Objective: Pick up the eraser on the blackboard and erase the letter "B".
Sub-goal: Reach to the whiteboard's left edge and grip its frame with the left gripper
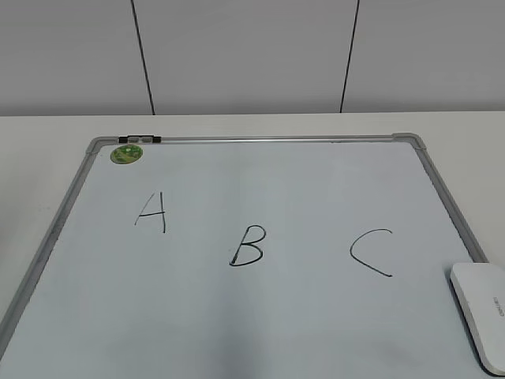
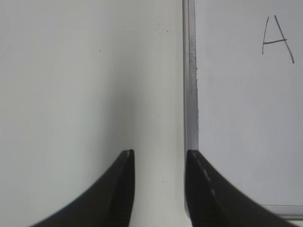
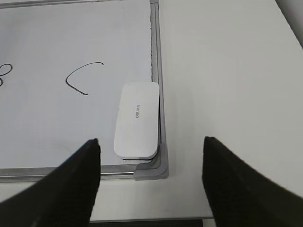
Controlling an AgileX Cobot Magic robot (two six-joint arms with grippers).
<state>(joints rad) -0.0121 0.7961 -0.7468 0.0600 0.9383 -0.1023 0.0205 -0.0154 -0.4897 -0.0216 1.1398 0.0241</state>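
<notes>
The flat white rounded plastic eraser (image 3: 137, 120) lies ahead of the right pincer (image 3: 150, 146), in the corner of the large pale grey-framed blackboard (image 3: 155, 61), one long side against the frame. That pincer hangs with its jaws wide apart, empty. A finger descending on the frame side could land on the rail and tilt or push the eraser.

The hand-drawn black letter "B" (image 1: 248, 245) sits well beyond, between the black "A" and "C" (image 3: 81, 77), so a broad wipe may smear either. The left pincer (image 2: 158, 153), also parted, straddles the frame over the pale surface (image 2: 85, 85).

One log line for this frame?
phase: pre-grasp | flat white plastic eraser: board's right edge, untouched | black marker B: intact | left gripper: open | right gripper: open
</notes>
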